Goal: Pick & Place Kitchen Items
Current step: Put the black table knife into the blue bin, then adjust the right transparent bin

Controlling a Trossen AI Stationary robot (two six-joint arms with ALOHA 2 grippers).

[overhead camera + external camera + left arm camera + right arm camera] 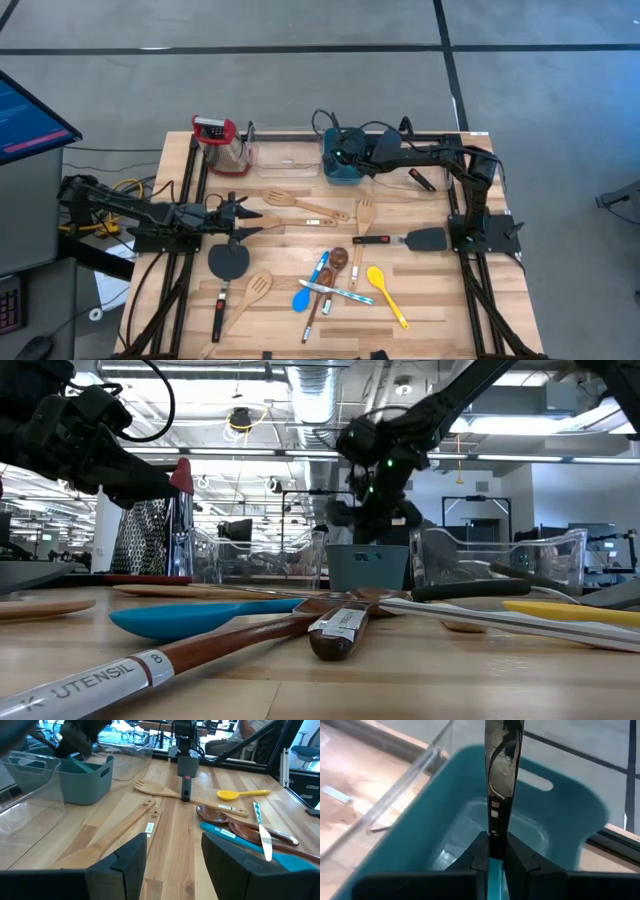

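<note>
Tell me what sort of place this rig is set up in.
Probably a robotics lab or industrial workspace, not a kitchen: exposed silver ceiling ducting, a grey concrete floor with dark lines, and a lit blue monitor screen beside the pale wooden table.

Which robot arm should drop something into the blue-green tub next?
The right. Its gripper is shut on a thin dark shiny utensil directly above the teal rectangular tub. The left gripper is open, holds nothing, and sits across the table near the black spatula.
</note>
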